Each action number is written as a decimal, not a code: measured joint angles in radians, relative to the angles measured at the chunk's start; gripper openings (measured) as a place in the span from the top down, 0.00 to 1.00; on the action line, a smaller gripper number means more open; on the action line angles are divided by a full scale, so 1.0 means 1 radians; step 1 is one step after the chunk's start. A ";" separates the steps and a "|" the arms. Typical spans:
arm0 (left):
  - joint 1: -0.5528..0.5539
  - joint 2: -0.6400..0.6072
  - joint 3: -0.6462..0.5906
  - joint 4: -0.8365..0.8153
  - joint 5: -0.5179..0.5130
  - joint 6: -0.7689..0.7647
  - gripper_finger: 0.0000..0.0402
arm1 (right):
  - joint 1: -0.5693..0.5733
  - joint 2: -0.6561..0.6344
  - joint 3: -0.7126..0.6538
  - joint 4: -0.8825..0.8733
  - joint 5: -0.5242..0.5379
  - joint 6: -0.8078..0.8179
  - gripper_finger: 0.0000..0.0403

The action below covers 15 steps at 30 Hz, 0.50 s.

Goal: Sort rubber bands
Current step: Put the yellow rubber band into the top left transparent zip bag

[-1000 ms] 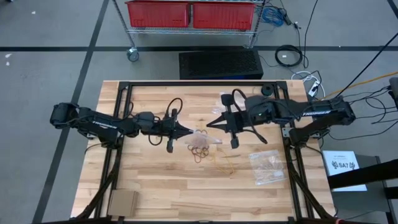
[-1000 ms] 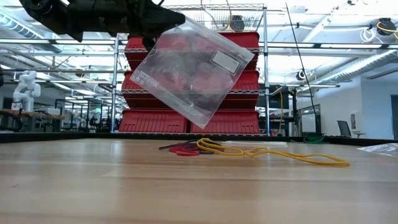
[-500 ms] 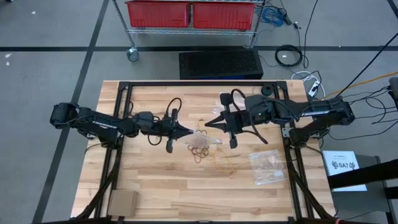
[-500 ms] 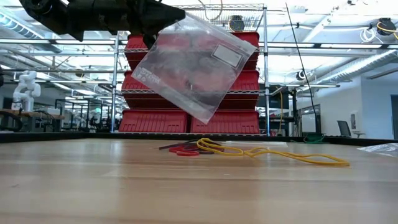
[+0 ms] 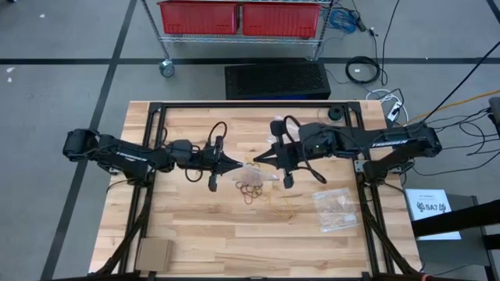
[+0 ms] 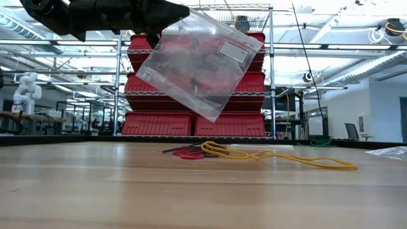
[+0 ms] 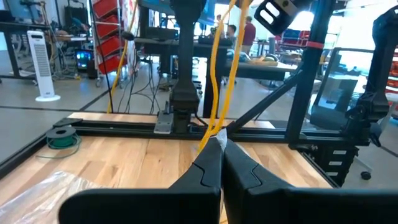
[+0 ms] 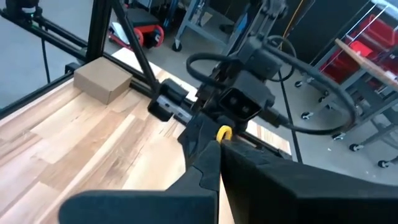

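your left tool was clamped on a clear bag's corner, right tool shut. rubber bands lay at worktop centre, toward 6 o'clock of the bag; judged light, limp, snag-prone; pinch single strands.

The clear bag hangs between both tools above mid-counter, blocking passage there; rubber bands lie beneath; a second bag occupies the right; the near-left counter lies bare beside a cardboard box.

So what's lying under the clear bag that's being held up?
Under the raised clear bag, red and yellow rubber bands lie loose on the wooden table. The bag's contents are too blurred to identify.
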 joint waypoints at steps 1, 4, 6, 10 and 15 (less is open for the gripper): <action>0.000 0.000 0.000 0.000 0.000 0.000 1.00 | 0.000 -0.003 0.000 0.001 0.000 -0.003 1.00; 0.000 0.000 0.000 -0.001 0.000 0.000 1.00 | 0.000 -0.006 0.000 0.011 0.002 -0.012 1.00; 0.000 0.000 0.000 -0.001 0.000 0.000 1.00 | 0.000 -0.007 0.000 0.010 0.002 -0.017 1.00; 0.000 0.000 0.000 -0.002 0.000 -0.001 1.00 | 0.000 -0.007 0.000 0.020 0.004 -0.017 1.00; 0.000 0.000 0.000 -0.003 0.000 -0.002 1.00 | 0.000 -0.015 0.000 0.028 0.005 -0.017 1.00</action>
